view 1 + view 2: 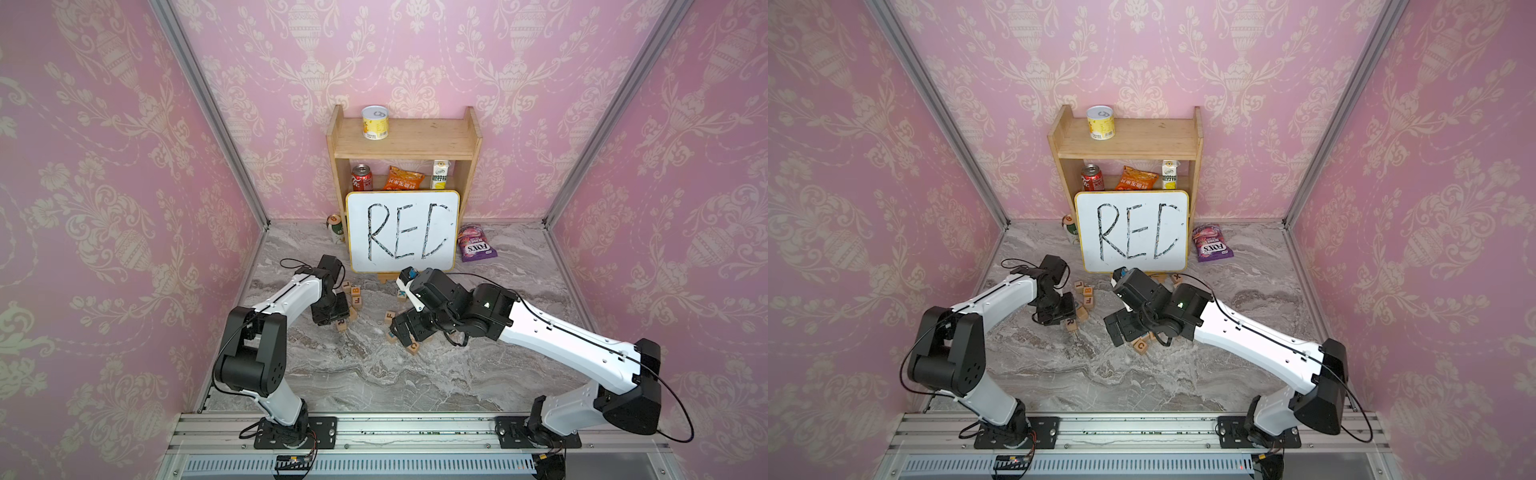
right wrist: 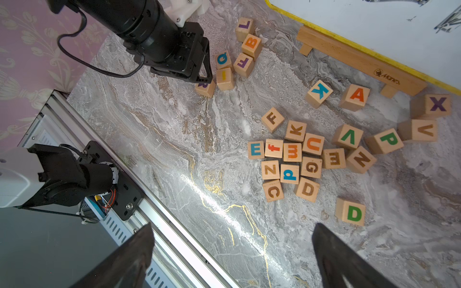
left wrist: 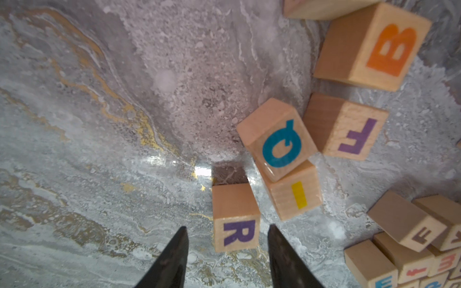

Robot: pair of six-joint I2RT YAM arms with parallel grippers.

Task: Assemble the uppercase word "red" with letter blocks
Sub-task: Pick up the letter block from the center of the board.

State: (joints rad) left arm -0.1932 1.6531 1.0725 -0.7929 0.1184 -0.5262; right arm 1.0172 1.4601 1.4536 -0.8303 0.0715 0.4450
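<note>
Marble tabletop (image 1: 374, 374), "RED" whiteboard (image 1: 402, 230); left hand (image 3: 227, 225) closing astride purple-R block (image 3: 235, 217), right hand (image 2: 232, 224) released.

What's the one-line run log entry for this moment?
phase: R pickup | left jaws: closing, astride purple R block, gaps both sides | right jaws: open, empty, near green D block | placed: none

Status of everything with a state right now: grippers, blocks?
Left gripper: closing, astride the R block, not touching.
Right gripper: open, empty.
R block: flat on table, ungripped.
Green D block: flat, alone.
E block: flat, packed among others.
Q block: flat, against I block.
</note>
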